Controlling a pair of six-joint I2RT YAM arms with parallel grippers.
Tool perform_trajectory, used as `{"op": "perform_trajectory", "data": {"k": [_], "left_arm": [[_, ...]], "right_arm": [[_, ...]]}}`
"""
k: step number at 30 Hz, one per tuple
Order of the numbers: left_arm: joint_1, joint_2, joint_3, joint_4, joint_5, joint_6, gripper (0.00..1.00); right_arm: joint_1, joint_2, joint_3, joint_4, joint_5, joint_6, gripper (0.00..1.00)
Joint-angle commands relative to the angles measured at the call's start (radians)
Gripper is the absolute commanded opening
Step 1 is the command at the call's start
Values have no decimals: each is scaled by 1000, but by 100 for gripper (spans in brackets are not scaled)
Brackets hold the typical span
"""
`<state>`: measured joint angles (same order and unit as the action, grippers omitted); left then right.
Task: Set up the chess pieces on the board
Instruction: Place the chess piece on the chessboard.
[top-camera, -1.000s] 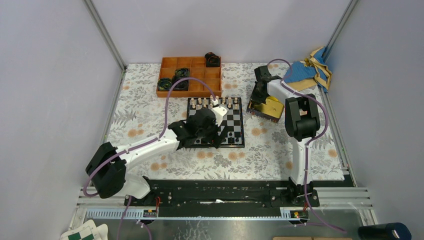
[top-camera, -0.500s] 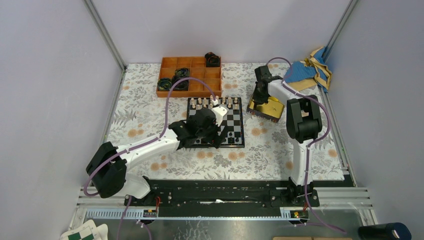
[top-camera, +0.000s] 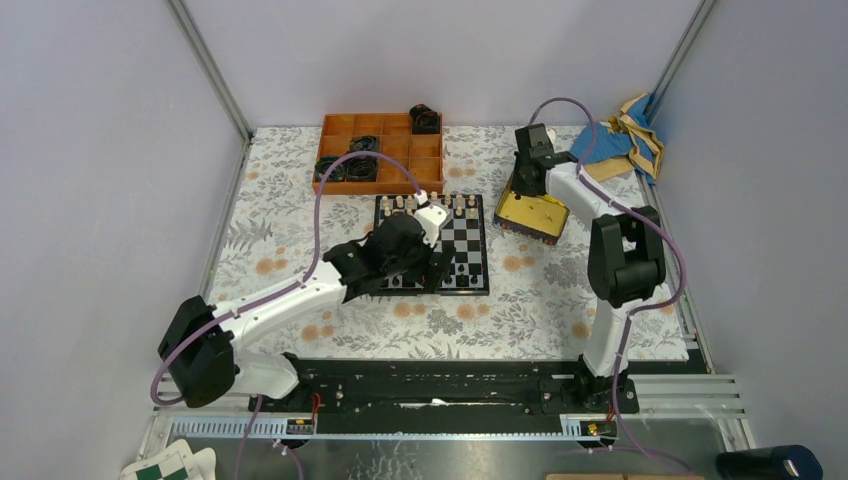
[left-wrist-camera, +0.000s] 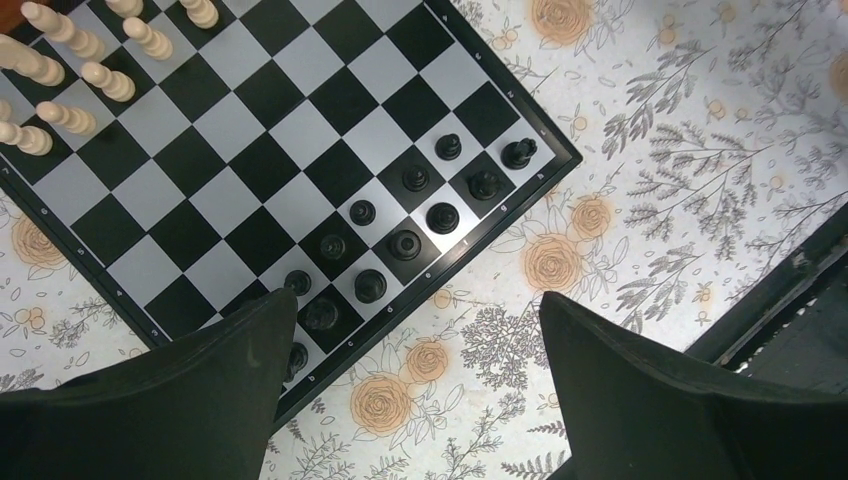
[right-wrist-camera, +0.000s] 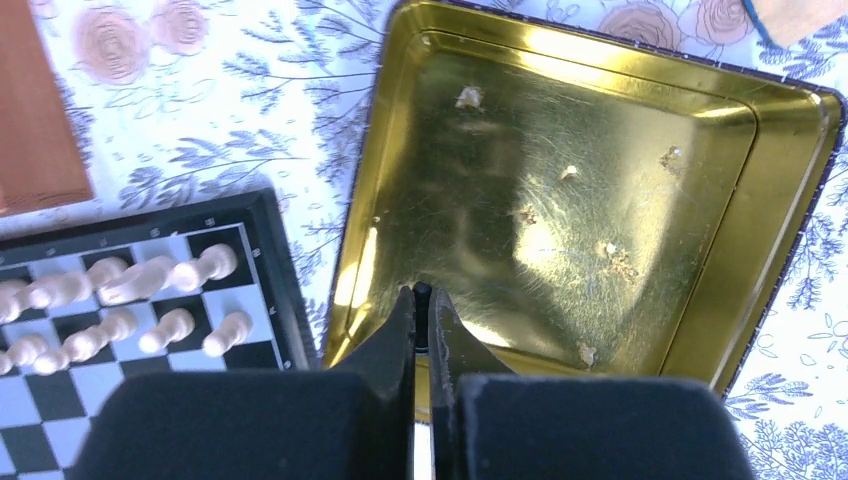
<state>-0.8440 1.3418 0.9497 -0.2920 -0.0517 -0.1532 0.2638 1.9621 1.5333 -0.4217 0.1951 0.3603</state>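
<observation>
Black fingers of the left hand (left-wrist-camera: 415, 300) stand spread wide with nothing between them, hovering over one corner of the board (left-wrist-camera: 300, 120). Just ahead of those fingers the chess pieces (left-wrist-camera: 404, 243) stand in two short slanting rows along the board's nearer edge. There are about a dozen, each on its own square, and one or two are half hidden behind the left finger. Farther out from that hand, on the opposite side of the board, the cream chessmen (left-wrist-camera: 108, 82) keep their own rows. To the hand's right, past the thin black frame, lies the flowered worktop (left-wrist-camera: 680, 150). Across the way, the right hand (right-wrist-camera: 421, 295) hangs above a gold tin (right-wrist-camera: 600, 200) with its fingers pinched almost together. At their tips peeps a tiny rounded dark top, which looks like a black chessman (right-wrist-camera: 421, 289) nipped between them. Directly below this hand the tin shows only a few pale crumbs, and the board's corner lies just beside the tin, off to the hand's left.
</observation>
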Motion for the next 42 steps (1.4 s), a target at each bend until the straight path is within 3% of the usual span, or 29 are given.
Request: {"op": "perform_trajectory", "data": {"k": [1,14,21,35,42], "left_arm": [[5,-56,19,15,-34,-46,99],[3,-206,-49,0,-86,-143,99],[3,-262,-72,-15,-109,-174,99],[3,-344,-146,-13,-128,-205,99],[3,-395,-203,-5,-150,-228,99]], "right_arm": [[62,-129,-34,83,60,-78,0],[252,-336,-325,348,80,-160,0],[351,-401,-542,586,151,-177,0],[521,-364,-718,873,351,-235,0],[546,-319,-789,988,391,-228,0]]}}
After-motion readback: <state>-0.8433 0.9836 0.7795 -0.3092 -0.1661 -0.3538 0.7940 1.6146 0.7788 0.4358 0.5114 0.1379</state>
